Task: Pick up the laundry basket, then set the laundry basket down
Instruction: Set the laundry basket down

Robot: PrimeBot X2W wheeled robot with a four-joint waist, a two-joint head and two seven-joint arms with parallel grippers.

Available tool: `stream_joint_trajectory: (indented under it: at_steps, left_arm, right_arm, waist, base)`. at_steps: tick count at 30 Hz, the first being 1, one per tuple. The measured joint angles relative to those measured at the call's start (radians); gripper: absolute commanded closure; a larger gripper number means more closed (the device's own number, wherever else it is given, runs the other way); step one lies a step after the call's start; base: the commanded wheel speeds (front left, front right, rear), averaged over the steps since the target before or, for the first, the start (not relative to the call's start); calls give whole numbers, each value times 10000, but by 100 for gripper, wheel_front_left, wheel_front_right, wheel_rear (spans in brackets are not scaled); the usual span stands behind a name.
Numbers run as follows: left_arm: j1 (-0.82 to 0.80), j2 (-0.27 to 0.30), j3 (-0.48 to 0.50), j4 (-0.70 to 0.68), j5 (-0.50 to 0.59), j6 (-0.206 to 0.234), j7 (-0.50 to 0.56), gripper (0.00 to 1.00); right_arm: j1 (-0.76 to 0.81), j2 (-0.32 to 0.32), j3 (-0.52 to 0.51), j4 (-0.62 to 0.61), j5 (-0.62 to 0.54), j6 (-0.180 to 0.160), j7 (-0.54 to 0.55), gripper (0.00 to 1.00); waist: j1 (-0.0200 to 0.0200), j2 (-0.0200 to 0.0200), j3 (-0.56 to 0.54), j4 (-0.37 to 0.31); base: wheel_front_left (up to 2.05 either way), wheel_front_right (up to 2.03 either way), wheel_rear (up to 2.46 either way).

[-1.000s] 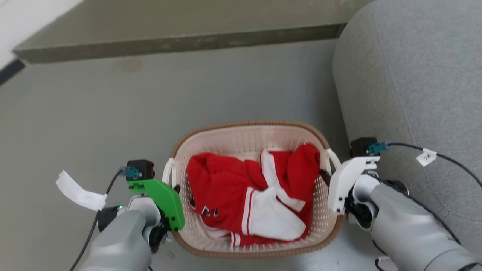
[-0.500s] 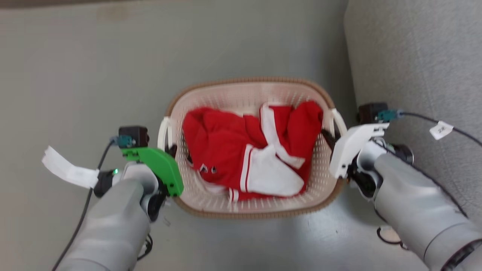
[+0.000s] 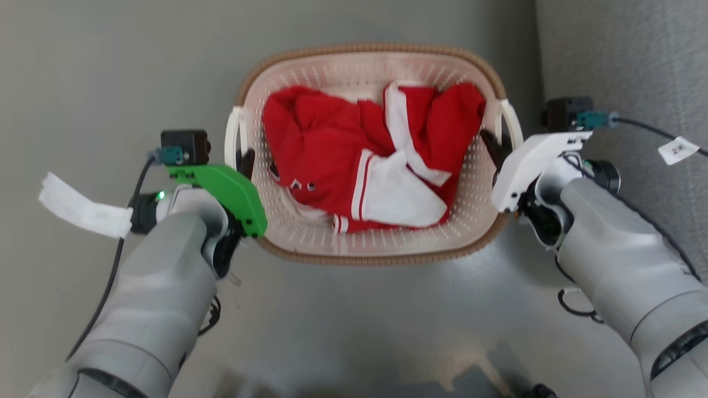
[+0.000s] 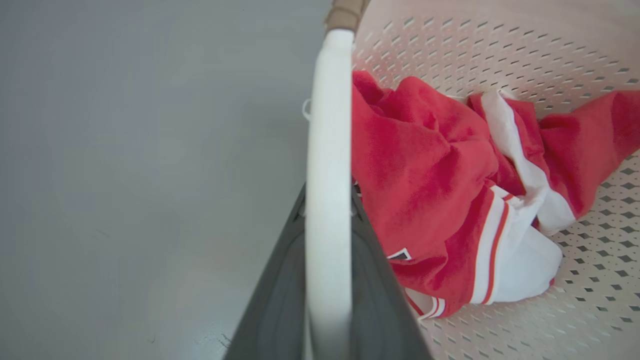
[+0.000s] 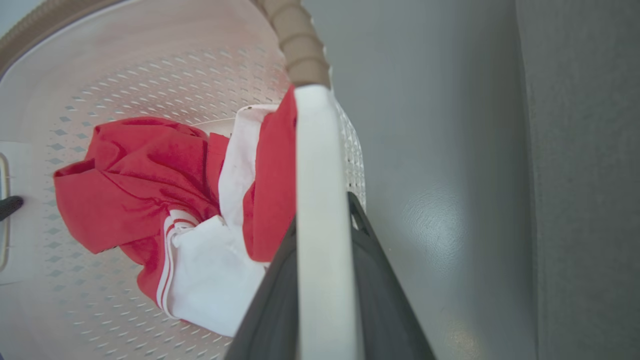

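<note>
The left end effector (image 3: 245, 161) is clamping the laundry basket (image 3: 368, 258) by its left handle (image 4: 327, 150), and the right end effector (image 3: 493, 146) is clamping its right handle (image 5: 320, 200). The laundry basket is hanging between them above the grey floor (image 3: 110, 66), carrying a red-and-white garment (image 3: 332, 143).

One laundry basket (image 3: 376, 258), one red-and-white garment (image 3: 326, 149), two end effectors (image 3: 245, 161) (image 3: 492, 146)

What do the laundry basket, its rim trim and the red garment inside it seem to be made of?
The laundry basket looks like moulded plastic: cream-white, smooth with slight sheen, and regular holes cover its walls. The rim trim is brown and woven-look, probably plastic too, though fibre cannot be excluded. The red garment is soft matte fabric, folding loosely, with white panels and stripes.
</note>
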Motion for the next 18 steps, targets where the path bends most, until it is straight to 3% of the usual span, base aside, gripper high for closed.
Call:
stream_joint_trajectory:
  at_steps: [18]
  left_arm:
    - [-1400,-19,219,-245,65,86,-512,100]
  right_arm:
    - [-1411,-290,-77,17,-71,86,-706,100]
  waist:
    - [0,0,2179,135]
  base:
    - [0,0,0]
